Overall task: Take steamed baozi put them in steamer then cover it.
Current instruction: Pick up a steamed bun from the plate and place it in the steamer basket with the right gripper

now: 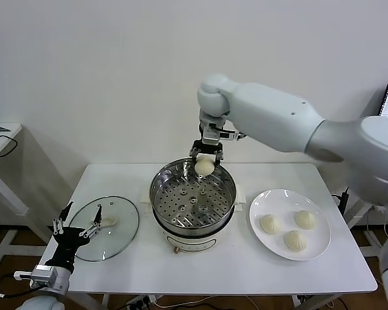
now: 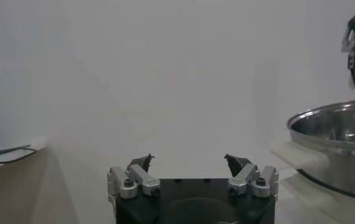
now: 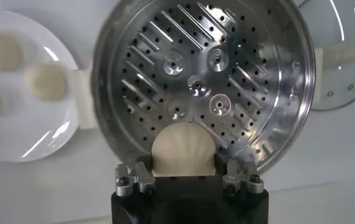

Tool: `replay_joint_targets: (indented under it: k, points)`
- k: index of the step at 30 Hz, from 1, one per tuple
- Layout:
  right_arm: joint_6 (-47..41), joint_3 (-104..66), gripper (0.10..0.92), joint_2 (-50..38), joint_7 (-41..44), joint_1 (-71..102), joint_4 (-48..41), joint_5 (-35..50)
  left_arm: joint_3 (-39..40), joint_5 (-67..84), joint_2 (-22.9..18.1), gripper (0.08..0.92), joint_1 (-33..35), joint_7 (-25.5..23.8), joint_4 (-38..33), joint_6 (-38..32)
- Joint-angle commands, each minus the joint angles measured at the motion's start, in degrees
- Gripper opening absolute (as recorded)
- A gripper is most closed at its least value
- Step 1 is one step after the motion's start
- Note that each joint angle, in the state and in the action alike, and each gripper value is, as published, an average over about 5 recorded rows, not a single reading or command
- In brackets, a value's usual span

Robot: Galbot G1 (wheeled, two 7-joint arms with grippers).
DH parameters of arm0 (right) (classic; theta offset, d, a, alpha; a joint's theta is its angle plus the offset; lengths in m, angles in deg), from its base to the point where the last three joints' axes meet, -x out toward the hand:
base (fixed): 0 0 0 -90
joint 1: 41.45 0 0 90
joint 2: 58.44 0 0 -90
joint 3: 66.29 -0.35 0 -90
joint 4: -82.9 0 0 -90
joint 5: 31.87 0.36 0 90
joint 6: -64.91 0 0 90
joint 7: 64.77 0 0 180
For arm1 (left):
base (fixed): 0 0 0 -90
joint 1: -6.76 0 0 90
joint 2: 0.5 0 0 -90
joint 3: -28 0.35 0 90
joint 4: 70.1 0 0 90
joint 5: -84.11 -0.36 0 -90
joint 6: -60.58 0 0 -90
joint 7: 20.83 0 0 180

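Carrying the first small off-white dough bun (image 1: pixel 204 167) over the shiny round steel steamer (image 1: pixel 227 194).
Right pincer (image 1: pixel 206 153) is gripping it above the far rim; lowering, then releasing onto the perforated tray, seems next; left pincer (image 1: pixel 77 226) is gaping idle at the bench's left front corner.

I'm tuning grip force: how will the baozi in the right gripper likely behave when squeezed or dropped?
The steamed baozi sits pinched in the right gripper above the steamer. It looks like soft dough, so it probably dents under a hard squeeze. Its domed shape suggests it could roll slightly on the perforated tray.
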Motion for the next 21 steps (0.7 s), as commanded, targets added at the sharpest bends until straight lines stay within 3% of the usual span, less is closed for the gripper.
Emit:
replay_joint_targets:
  k: [1, 12, 21]
  points:
    - [1.7, -2.4, 0.662, 4.0, -2.1, 4.5, -6.6, -4.0, -0.7, 0.1, 0.0, 0.823, 0.2, -0.1, 0.0, -0.1]
    - [2.1, -3.3, 0.662, 5.4, -2.6, 6.3, -9.6, -6.9, -1.2, 0.5, 0.0, 0.823, 0.3, -0.4, 0.1, -0.3]
    - [-1.0, -2.5, 0.811, 3.2, -2.8, 5.2, -5.2, -3.7, -1.2, 0.7, -0.1, 0.823, 0.3, -0.4, 0.3, -0.3]
